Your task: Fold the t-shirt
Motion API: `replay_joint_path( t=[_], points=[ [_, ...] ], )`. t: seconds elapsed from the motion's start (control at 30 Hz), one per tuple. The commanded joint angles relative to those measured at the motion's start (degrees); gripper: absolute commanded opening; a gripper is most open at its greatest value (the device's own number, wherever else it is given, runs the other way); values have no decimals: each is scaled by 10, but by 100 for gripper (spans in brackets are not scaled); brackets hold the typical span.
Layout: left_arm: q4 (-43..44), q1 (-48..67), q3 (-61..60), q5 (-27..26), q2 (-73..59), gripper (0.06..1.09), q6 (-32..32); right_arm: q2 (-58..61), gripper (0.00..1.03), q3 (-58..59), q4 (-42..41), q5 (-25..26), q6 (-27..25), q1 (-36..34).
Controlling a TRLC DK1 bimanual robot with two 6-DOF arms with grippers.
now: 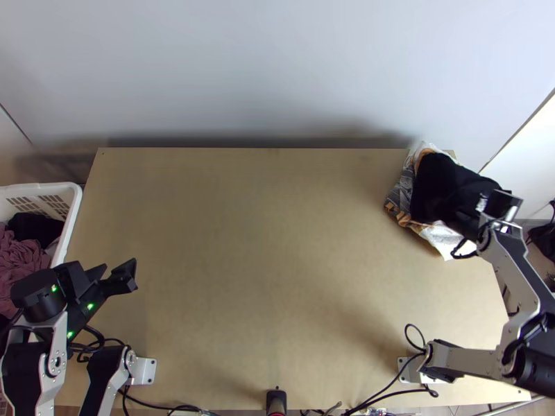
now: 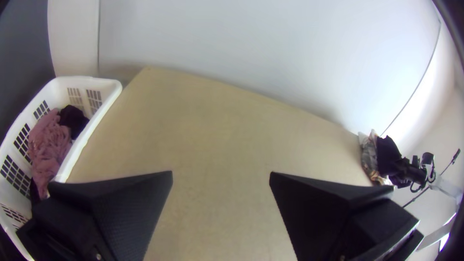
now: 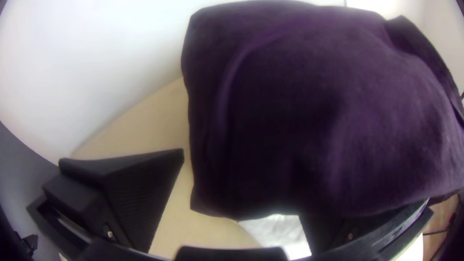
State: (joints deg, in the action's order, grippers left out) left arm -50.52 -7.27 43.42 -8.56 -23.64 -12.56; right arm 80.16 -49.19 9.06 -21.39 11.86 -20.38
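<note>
In the top view, a dark cloth [image 1: 444,187] lies folded or bunched on a pile of other cloths at the table's back right. My right gripper [image 1: 501,202] is at the pile's right side. The right wrist view shows the dark cloth [image 3: 309,106] as a thick, rounded bundle, partly covering one finger of my right gripper [image 3: 241,186], whose fingers stand wide apart. My left gripper [image 1: 119,271] is over the table's left side, far from the pile. Its fingers are apart with bare table between them in the left wrist view, where the gripper [image 2: 221,175] holds nothing.
Under the dark cloth are white and patterned cloths [image 1: 402,191]. A white basket [image 1: 69,215] with pink cloth [image 1: 24,260] and dark cloth stands beyond the table's left edge. The wooden table [image 1: 277,243] lies bare across its middle. A white wall [image 1: 277,69] rises behind it.
</note>
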Motion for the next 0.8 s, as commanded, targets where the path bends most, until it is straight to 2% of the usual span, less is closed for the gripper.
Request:
replay_joint_path(
  t=[0.0,0.2,0.43,0.57,0.67,0.77],
  points=[
    [-32,1,11,-5,24,103,3,-93,99,-7,96,2,-14,-26],
    [-44,1,13,-8,34,103,2,-200,99,-22,185,1,-30,-15],
    [-49,1,20,-9,48,103,-4,-229,99,-45,308,-1,-42,19],
    [-46,1,4,-10,62,103,-12,-316,99,-13,308,-1,-38,41],
    [-32,1,-4,-10,72,103,-17,-389,99,5,306,-1,-3,69],
    [0,1,-11,-9,77,103,-20,-475,99,30,304,7,4,78]
  ],
)
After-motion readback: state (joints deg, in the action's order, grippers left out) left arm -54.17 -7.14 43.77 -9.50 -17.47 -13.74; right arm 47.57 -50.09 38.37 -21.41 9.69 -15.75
